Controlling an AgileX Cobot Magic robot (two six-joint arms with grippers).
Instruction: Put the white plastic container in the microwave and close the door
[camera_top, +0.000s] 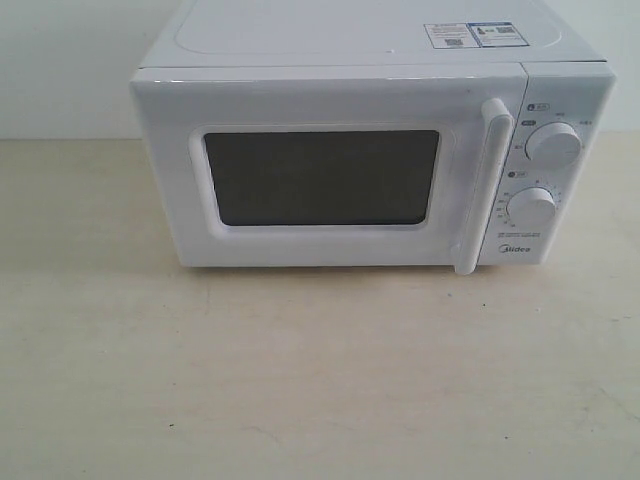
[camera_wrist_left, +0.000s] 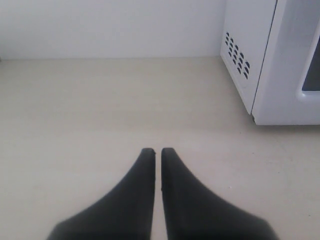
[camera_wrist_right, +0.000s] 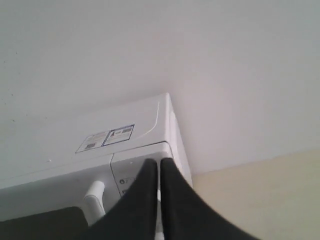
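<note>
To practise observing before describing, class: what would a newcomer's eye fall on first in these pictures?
The boxy white microwave dominates the upper middle of the exterior view, its white-framed door with the dark window shut. Two round white knobs sit on its right panel, beside a tall white handle. A pale beige tabletop spreads out in front.

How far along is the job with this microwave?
The microwave has its door shut. No container shows in any view, and the dark window hides the inside, so done or not started, I cannot tell. Nothing is in hand: left gripper and right gripper are both closed and empty.
</note>
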